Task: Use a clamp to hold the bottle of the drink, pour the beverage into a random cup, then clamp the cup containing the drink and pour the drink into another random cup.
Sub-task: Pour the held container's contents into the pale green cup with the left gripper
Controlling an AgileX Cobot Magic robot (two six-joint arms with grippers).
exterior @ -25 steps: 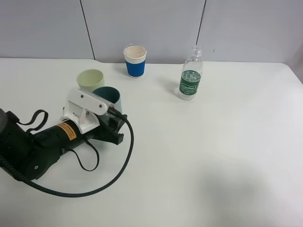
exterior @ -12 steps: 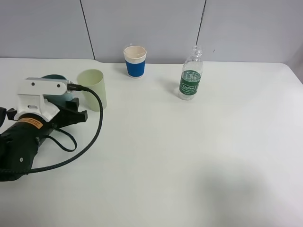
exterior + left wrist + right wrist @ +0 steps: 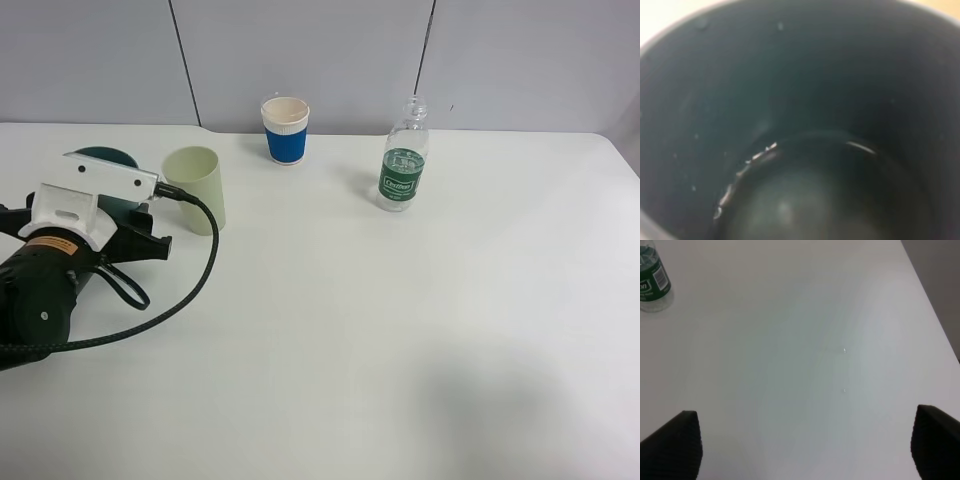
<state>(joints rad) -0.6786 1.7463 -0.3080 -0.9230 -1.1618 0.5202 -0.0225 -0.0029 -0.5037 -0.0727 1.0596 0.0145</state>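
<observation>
My left pincer (image 3: 132,228) was pressed shut on the teal cup (image 3: 100,157), just beside the green cup (image 3: 196,185) and with liquid in its bottom, while my right pincer (image 3: 805,442) hung spread and empty, well apart from the bottle (image 3: 403,160).

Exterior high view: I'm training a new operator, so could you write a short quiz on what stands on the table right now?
1. True or false: the bottle lies on its side.
2. Which cup stands nearest the bottle? A) pale green cup B) blue cup C) dark teal cup
3. Short answer: what is beneath the right gripper?

Key:
1. False; it stands upright.
2. B.
3. Only the table; the jaws are open and hold nothing.
</observation>
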